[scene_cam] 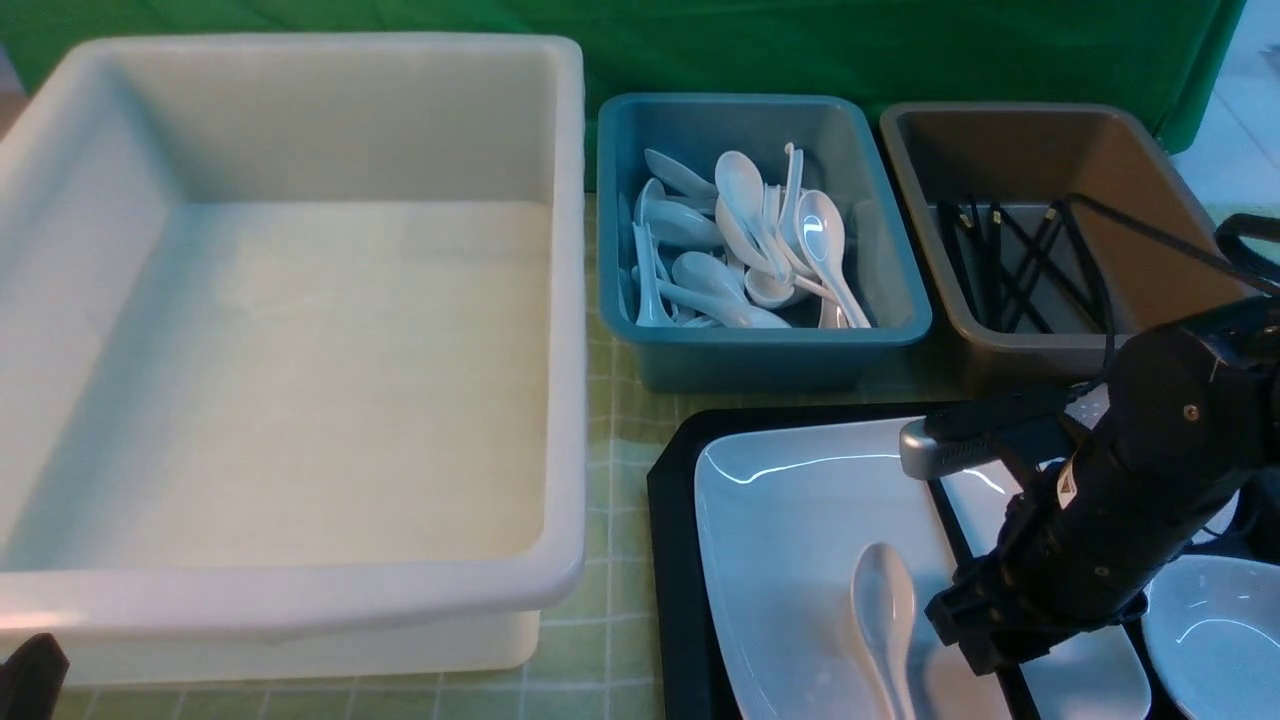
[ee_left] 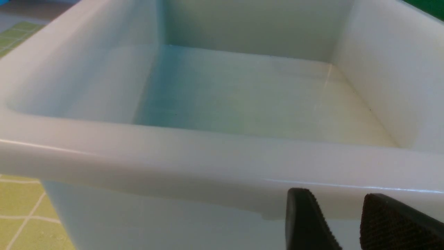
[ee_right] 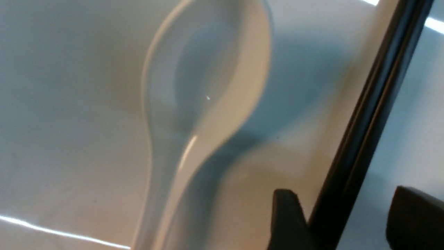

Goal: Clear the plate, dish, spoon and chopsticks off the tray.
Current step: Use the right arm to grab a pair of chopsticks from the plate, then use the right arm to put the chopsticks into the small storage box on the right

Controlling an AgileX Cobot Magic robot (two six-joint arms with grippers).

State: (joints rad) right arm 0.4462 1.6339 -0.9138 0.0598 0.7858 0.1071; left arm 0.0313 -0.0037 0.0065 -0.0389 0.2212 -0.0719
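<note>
The black tray (scene_cam: 672, 560) sits at the lower right. The large white plate (scene_cam: 800, 520) lies on it, with the white spoon (scene_cam: 885, 610) resting bowl-up on the plate. The black chopsticks (scene_cam: 948, 515) lie across the plate. My right gripper (scene_cam: 975, 635) is low over the plate, to the right of the spoon. In the right wrist view it (ee_right: 345, 194) is open, with the chopsticks (ee_right: 364, 121) between the jaws, against one finger; the spoon (ee_right: 208, 86) lies beside them. A small white dish (scene_cam: 1215, 630) sits at the tray's right end. My left gripper (ee_left: 336, 194) is open and empty, close to the white bin's outer wall.
A big empty white bin (scene_cam: 300, 600) fills the left side; it also shows in the left wrist view (ee_left: 173, 149). A blue bin (scene_cam: 760, 340) holds several white spoons. A brown bin (scene_cam: 1020, 350) holds several black chopsticks. Green checked cloth covers the table.
</note>
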